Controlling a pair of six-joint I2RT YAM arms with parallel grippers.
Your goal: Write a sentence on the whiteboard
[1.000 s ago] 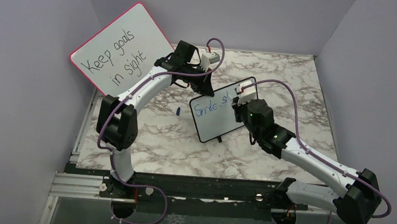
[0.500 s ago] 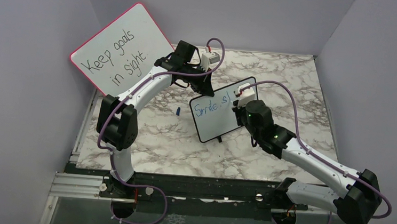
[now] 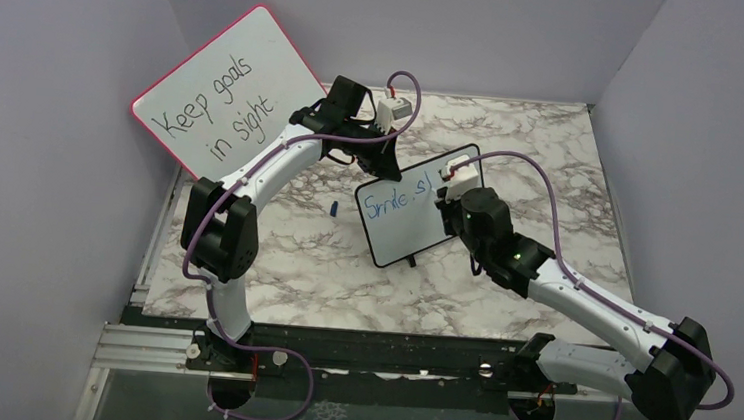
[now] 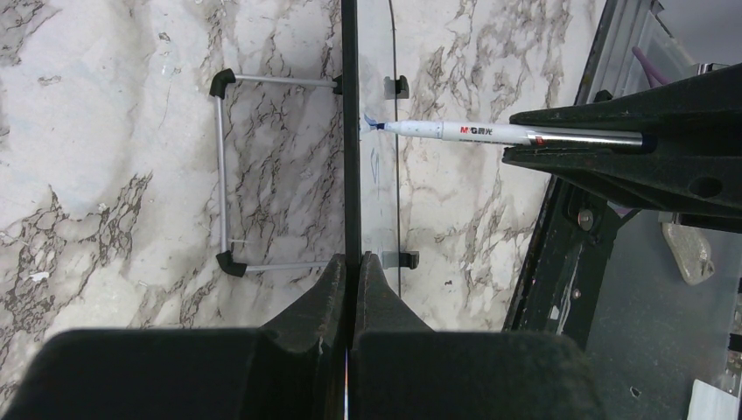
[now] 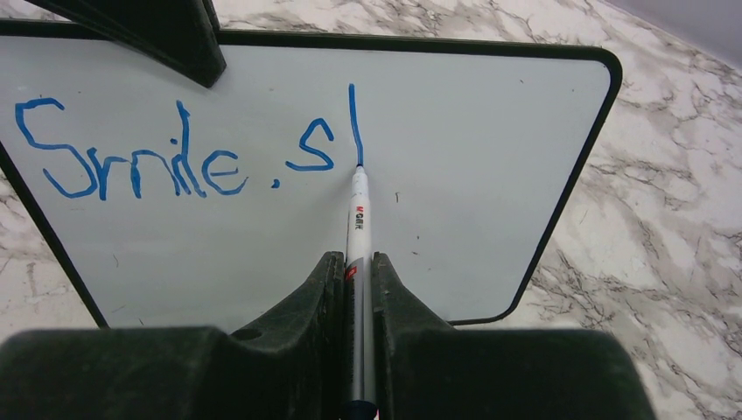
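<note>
The small black-framed whiteboard (image 3: 401, 234) stands tilted on the marble table. My left gripper (image 4: 351, 262) is shut on its top edge (image 4: 351, 131), seen edge-on in the left wrist view. My right gripper (image 5: 358, 262) is shut on a white marker (image 5: 359, 210). The marker's blue tip touches the board (image 5: 490, 175) at the bottom of a vertical stroke. The sentence (image 5: 131, 162) reads "Smile. s" in blue, followed by that stroke. In the top view my right gripper (image 3: 447, 191) covers the board's right half and my left gripper (image 3: 382, 161) is at its upper left corner.
A larger red-framed board (image 3: 227, 93) reading "Keep goals in sight" leans against the left wall. A small blue cap (image 3: 334, 208) lies on the table left of the whiteboard. The board's wire stand (image 4: 219, 175) rests behind it. Walls close in left, back and right.
The right gripper has slid the marker down the board a little, lengthening the vertical stroke after the "s". The left arm and the board have not moved.
</note>
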